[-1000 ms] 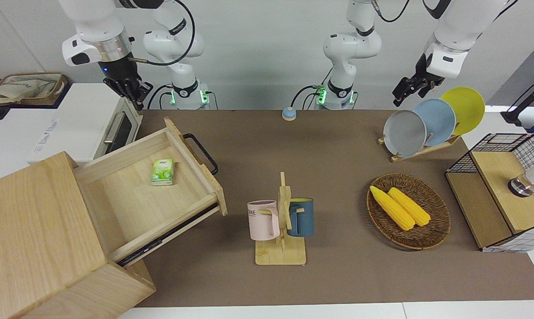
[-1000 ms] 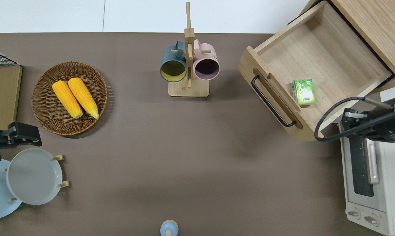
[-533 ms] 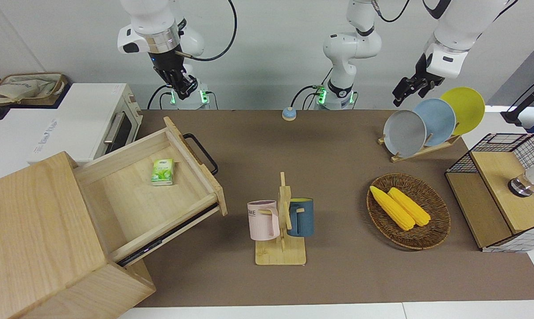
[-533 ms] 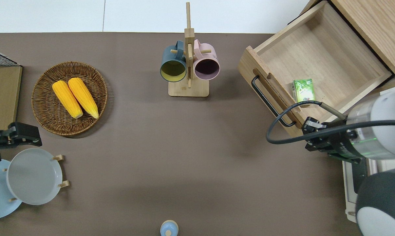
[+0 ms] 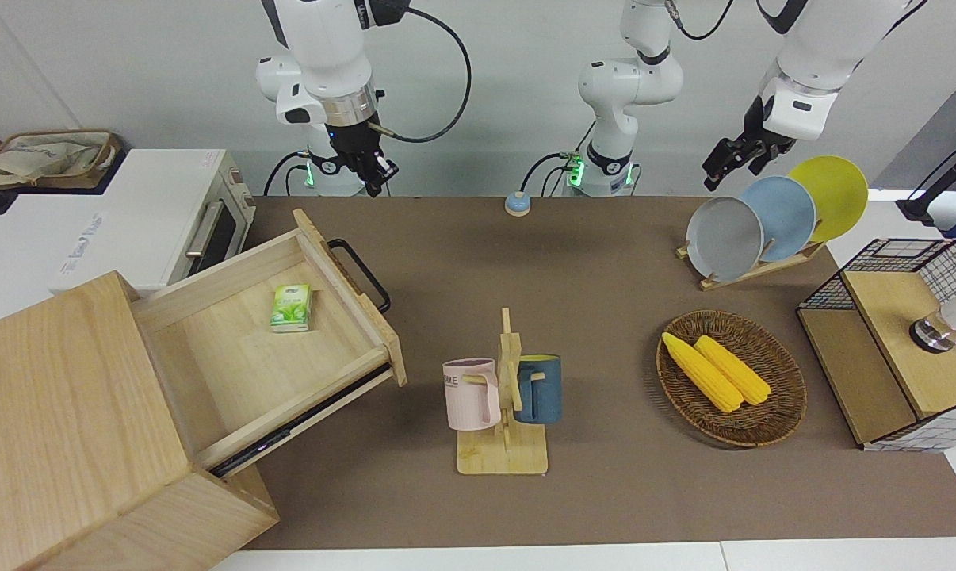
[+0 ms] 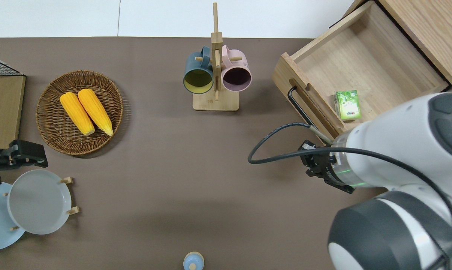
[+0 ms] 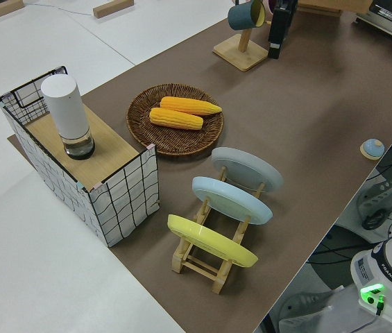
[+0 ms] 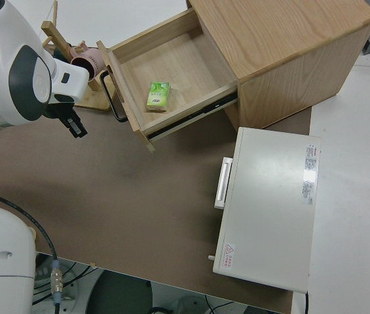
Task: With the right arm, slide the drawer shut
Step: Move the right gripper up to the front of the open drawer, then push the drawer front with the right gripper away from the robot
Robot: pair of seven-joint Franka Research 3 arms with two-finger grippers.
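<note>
Bare table mat (image 6: pixel 218 165) lies under the right gripper (image 6: pixel 311 162). The open drawer (image 6: pixel 364 71) with its black handle (image 6: pixel 304 114) stands just beside the fingertips; the mug rack (image 6: pixel 215 75) well apart.

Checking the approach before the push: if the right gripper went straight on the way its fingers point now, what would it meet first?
The right gripper points mostly downward, so it would probably meet the bare brown table mat first, just short of the drawer's black bar handle. Height is hard to judge.
</note>
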